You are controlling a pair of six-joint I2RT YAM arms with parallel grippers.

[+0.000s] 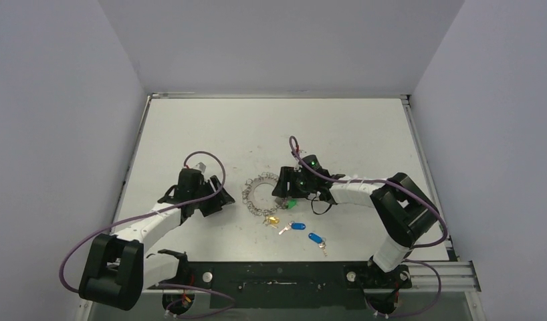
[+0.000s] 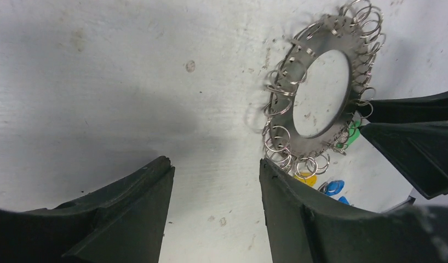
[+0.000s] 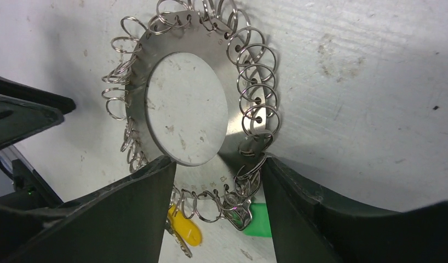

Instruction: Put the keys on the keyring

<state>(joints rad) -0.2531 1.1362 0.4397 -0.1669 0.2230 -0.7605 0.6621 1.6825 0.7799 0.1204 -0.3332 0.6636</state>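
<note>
**Both grippers spread at the keyring, keys on the table**

White table (image 1: 210, 127), scuffed and speckled, fills the floor of a booth with plain grey walls (image 1: 50, 100). From its near edge the left arm (image 1: 150, 224) reaches in towards the middle, and the right arm (image 1: 364, 190) bends in from the other side, so the two wrists face each other.

Between them lies the keyring (image 1: 247, 194), a flat silver plate with a round hole, edged all round with small wire loops.

Left gripper (image 1: 221, 200) sits just beside the ring's left side; its wrist view shows its fingers (image 2: 128, 213) wide apart over bare table, with the ring (image 2: 294, 109) ahead of them.

Right gripper (image 1: 282, 194) is at the ring's right side, also spread, and its fingers (image 3: 320, 219) straddle the ring's near rim (image 3: 150, 60).

Just below the ring in the top view lies the yellow-tagged key (image 1: 272, 220), and at the ring's right edge the green-tagged key (image 1: 291, 203). In the right wrist view the yellow tag (image 3: 186, 224) and green tag (image 3: 260, 227) lie against the loops; I cannot tell whether either is threaded on. Two blue-tagged keys (image 1: 297, 226) (image 1: 315, 237) lie apart from the ring, nearer the arm bases.
</note>
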